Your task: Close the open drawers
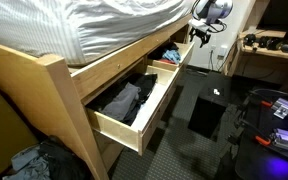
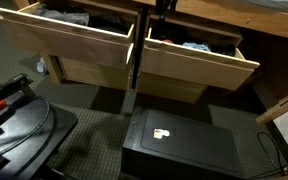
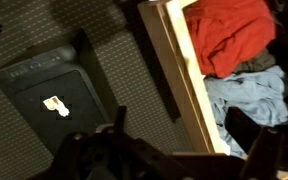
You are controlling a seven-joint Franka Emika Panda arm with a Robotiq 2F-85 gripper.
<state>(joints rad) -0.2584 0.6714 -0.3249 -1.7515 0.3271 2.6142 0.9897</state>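
Two light-pine drawers stand open under the bed in both exterior views. One drawer (image 1: 134, 110) (image 2: 69, 45) holds dark clothes. The other drawer (image 1: 171, 58) (image 2: 199, 65) holds red and light-blue clothes, and its front panel (image 3: 176, 75) shows in the wrist view. My gripper (image 1: 197, 36) (image 2: 162, 12) hangs over this second drawer at its front corner. In the wrist view the gripper (image 3: 184, 130) is open, with one dark finger outside the front panel and one inside over the clothes. It holds nothing.
A black safe-like box (image 1: 206, 112) (image 2: 179, 140) (image 3: 49, 95) lies on the carpet in front of the drawers. Black equipment (image 1: 274, 120) (image 2: 19, 115) stands nearby. A desk (image 1: 269, 45) is beyond the bed. Clothes (image 1: 29, 160) lie on the floor.
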